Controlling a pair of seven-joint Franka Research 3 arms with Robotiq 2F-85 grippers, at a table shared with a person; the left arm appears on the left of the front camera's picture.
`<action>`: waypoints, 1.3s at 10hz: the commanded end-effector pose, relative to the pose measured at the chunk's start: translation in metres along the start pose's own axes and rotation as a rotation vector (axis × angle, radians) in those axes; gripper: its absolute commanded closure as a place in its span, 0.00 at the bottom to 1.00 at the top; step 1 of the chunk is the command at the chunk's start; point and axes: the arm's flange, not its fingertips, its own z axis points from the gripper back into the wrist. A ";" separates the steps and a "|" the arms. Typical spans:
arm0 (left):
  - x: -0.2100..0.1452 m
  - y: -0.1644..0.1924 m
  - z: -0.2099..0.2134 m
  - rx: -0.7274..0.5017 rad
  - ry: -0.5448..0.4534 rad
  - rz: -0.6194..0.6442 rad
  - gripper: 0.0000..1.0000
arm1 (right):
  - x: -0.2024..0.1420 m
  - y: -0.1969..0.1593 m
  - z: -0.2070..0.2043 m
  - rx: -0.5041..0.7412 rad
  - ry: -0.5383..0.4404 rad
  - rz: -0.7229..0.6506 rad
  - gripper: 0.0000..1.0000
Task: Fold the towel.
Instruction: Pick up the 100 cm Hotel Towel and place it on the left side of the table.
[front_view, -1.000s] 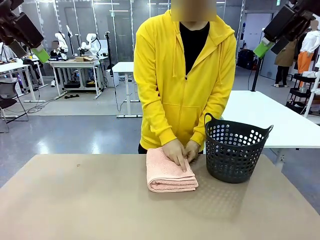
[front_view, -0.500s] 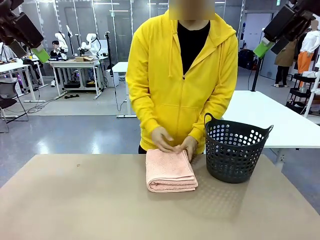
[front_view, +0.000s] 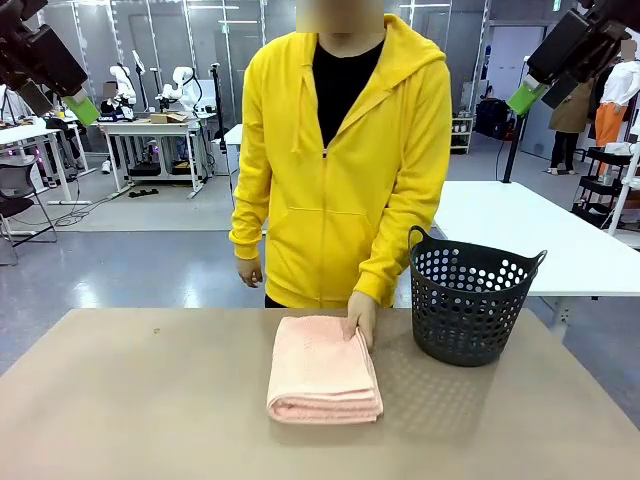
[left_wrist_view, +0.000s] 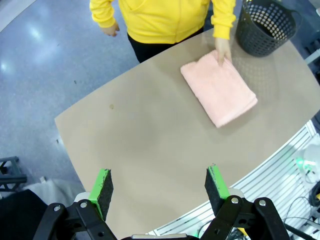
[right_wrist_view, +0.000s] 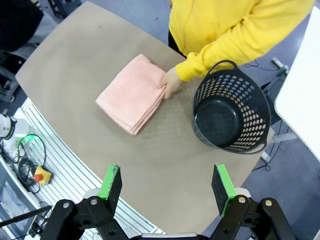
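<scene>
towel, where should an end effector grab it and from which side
Probably the near layered edge of the towel, where the folded layers stack thick enough to pinch. Come from the robot's side, low over the table. The person's hand rests on the far right corner, and the basket crowds the right.

The towel (front_view: 324, 368) lay folded on the tabletop (front_view: 150, 400), near the middle. The basket (front_view: 470, 300) stood just to its right, a bit farther back. The person's hand (front_view: 361, 318) rested on the towel's far right corner, beside the basket.
</scene>
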 end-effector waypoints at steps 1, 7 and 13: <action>0.002 0.002 0.004 -0.009 0.012 -0.013 0.06 | 0.001 0.000 0.003 0.002 0.009 -0.007 0.09; 0.002 0.002 0.004 -0.009 0.012 -0.013 0.06 | 0.001 0.000 0.003 0.002 0.009 -0.007 0.09; 0.002 0.002 0.004 -0.009 0.012 -0.013 0.06 | 0.001 0.000 0.003 0.002 0.009 -0.007 0.09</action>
